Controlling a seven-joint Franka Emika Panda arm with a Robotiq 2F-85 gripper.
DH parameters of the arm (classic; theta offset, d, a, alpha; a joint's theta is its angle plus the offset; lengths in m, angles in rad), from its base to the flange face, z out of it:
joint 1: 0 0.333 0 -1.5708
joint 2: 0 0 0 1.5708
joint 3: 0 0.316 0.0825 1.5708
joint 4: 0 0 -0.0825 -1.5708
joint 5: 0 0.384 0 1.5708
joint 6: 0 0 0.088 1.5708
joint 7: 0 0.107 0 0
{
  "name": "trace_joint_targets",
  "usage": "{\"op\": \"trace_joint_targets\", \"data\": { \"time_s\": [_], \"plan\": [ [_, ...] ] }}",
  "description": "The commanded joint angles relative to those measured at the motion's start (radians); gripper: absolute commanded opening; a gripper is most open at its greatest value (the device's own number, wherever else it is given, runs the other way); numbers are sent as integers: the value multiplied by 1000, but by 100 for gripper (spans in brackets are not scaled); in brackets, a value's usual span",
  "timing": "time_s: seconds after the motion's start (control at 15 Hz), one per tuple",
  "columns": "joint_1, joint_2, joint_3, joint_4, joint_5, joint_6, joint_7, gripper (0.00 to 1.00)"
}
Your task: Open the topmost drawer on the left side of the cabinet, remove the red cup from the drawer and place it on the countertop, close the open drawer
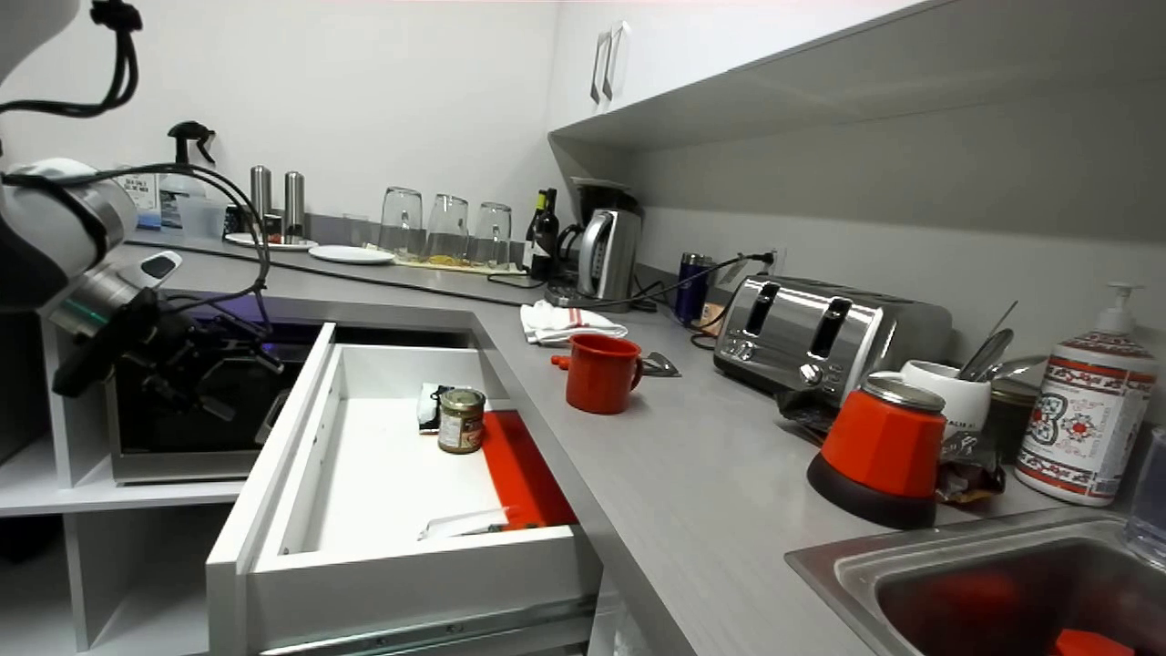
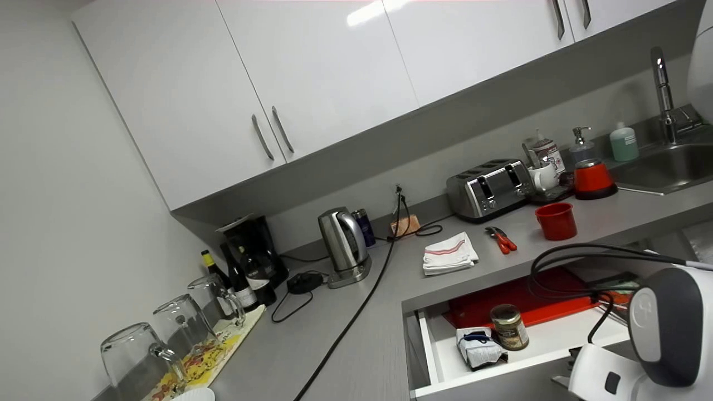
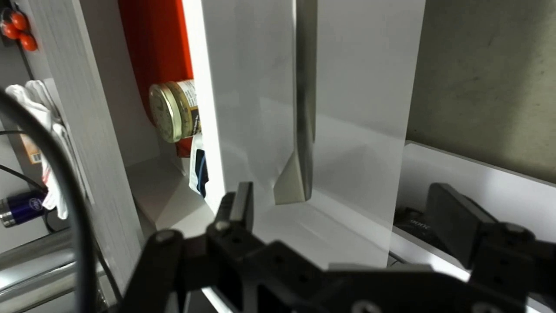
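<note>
The red cup (image 1: pixel 601 381) stands upright on the light-grey countertop (image 1: pixel 674 483), beside the open drawer, in both exterior views (image 2: pixel 557 221). It is out of the wrist view. The topmost drawer (image 1: pixel 281 437) of the white cabinet (image 1: pixel 100 497) is pulled out. Its white front (image 3: pixel 256 130) with a silver bar handle (image 3: pixel 305 130) fills the middle of the wrist view. My gripper (image 1: pixel 248 387) is outside the drawer, facing its front. In the wrist view the jaws (image 3: pixel 341 191) are apart with nothing between them, short of the handle's end. In an exterior view the arm hides most of the gripper.
The drawer holds a jar (image 1: pixel 461 421), a small packet (image 2: pixel 480 348) and a red flat item (image 1: pixel 519 465). Red-handled pliers (image 2: pixel 504 242), a folded towel (image 1: pixel 569 323), a toaster (image 1: pixel 829 337) and an orange-red vessel (image 1: pixel 884 451) lie or stand on the countertop. Cables hang from the arm.
</note>
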Motion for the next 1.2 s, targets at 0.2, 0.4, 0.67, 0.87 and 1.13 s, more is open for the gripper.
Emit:
{"op": "trace_joint_targets", "data": {
  "time_s": [0.2, 0.4, 0.67, 0.87, 1.13],
  "plan": [
    [-69, 59, 28, 66, 100, 21, -168, 100],
    [-88, 78, 23, 103, 171, 33, -241, 100],
    [-100, 99, 11, 153, 280, 50, -327, 100],
    [-108, 112, -3, 191, 357, 59, -372, 100],
    [-122, 124, -32, 240, 462, 69, -421, 100]
  ]
}}
